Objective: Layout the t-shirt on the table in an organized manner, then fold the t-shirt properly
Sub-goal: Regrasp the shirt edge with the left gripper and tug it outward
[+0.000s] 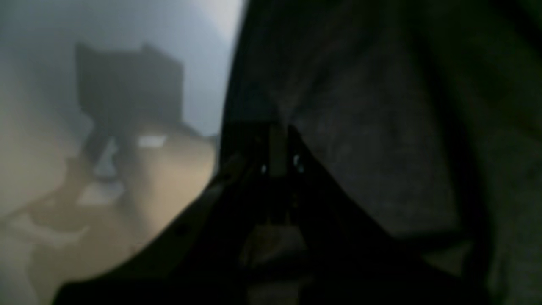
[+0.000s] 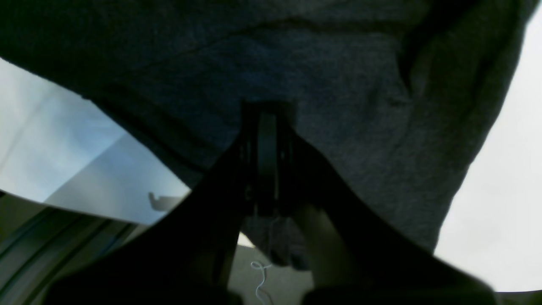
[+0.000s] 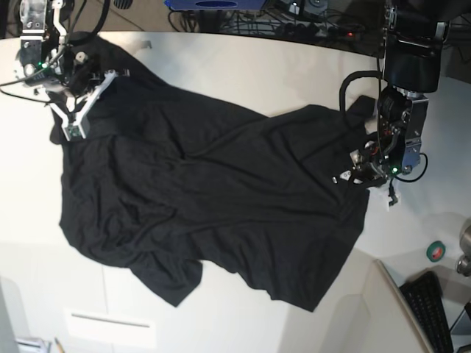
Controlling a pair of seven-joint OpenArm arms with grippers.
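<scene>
The large black short-sleeved cloth t-shirt (image 3: 213, 206) lies spread across the wide, smooth off-white counter (image 3: 250, 70), covering most of its middle and stretching from near the counter's far left corner toward its right edge in the base view, plain black side up with many soft wrinkles. Two rumpled flaps of cloth reach toward the near edge of the counter. The right tool (image 3: 72, 121) sits at the shirt's upper left corner in the base view, close to the far left corner of the counter; in the right wrist view (image 2: 266, 127) its jaws are pressed together with the dark cloth caught between them. The left tool (image 3: 353, 173) sits at the shirt's edge by the counter's right side; in the left wrist view (image 1: 277, 144) its jaws are likewise drawn narrow and pinch a fold of the black fabric, though that view is blurred. Near the counter's near right corner stand a small green roll of tape (image 3: 436, 251) and a black keyboard (image 3: 430, 309).
</scene>
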